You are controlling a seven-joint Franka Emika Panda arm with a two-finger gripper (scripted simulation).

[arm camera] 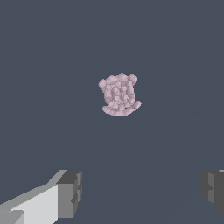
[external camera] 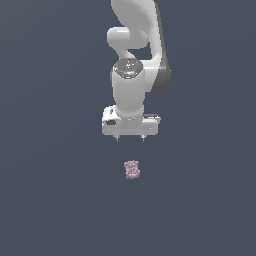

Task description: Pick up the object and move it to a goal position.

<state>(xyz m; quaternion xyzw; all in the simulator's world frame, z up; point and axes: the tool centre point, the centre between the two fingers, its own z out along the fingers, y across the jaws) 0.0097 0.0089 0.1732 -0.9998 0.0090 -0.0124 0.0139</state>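
The object (external camera: pixel 132 170) is a small pale pink, bumpy lump lying on the dark grey floor. In the wrist view the object (arm camera: pixel 118 95) lies well apart from both fingers. My white gripper (external camera: pixel 130 137) hangs above the floor, just behind the object in the exterior view, pointing down. It is open and holds nothing. One dark finger pad (arm camera: pixel 70 193) and the other pad (arm camera: pixel 213 187) stand far apart in the wrist view.
The white arm (external camera: pixel 136 45) rises behind the gripper toward the exterior view's top edge. A plain dark grey floor (external camera: pixel 55 200) lies all around the object.
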